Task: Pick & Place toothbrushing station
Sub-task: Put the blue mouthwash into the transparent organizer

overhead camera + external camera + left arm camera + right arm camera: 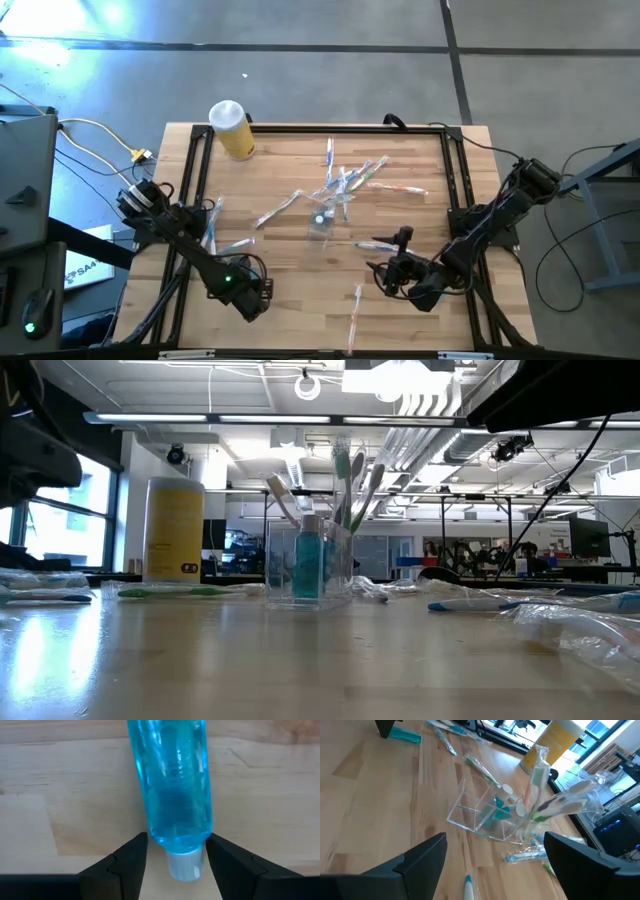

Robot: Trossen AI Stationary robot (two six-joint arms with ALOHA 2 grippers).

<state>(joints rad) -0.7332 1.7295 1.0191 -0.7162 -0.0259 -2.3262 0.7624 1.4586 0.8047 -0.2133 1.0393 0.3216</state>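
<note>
A wide workshop with ceiling lights and desks lies behind the pale wooden table [300, 290], which sits in a black frame. No writing can be read on the table; the tall yellow bottle with a white cap [174, 530] at the table's far left corner carries only a small dark mark too blurred to make out. Near the table's middle stands the small clear plastic cup [308, 563], upright, with two teal white-capped tubes [308, 560] standing in it and thin pale toothbrushes [352, 485] leaning upward and fanning out above its rim. More brushes in clear wrappers [285, 208] lie flat around it. The left gripper [176, 857], at the table's left edge, has its fingers parted on either side of a third teal tube [172, 785] lying flat, cap towards the wrist. The right gripper [492, 857] stands wide open, near the cup.
</note>
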